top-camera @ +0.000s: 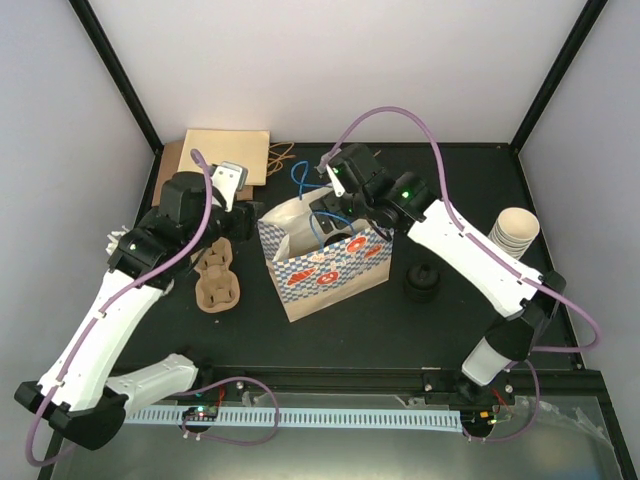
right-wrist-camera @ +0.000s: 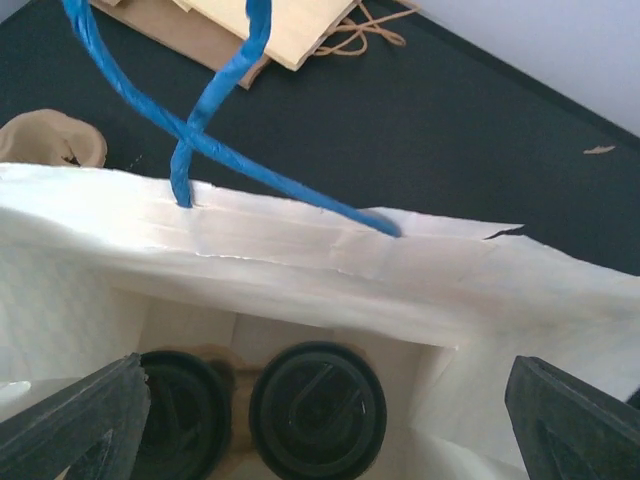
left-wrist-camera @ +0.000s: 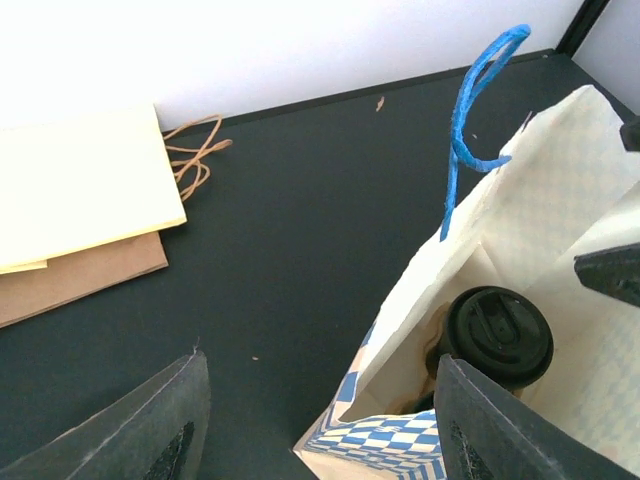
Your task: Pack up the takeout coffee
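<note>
Inside checked bag [top-camera: 330, 275], takeout coffee [right-wrist-camera: 317, 412] upright, axis vertical, lid [right-wrist-camera: 345, 385] up; left pincer [left-wrist-camera: 317, 400], right pincer [right-wrist-camera: 325, 380] both released.

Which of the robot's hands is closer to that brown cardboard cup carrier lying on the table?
The left. The left hand hovers just beyond the carrier, at the left edge of the bag; the right hand is farther off, over the bag's open top.
</note>
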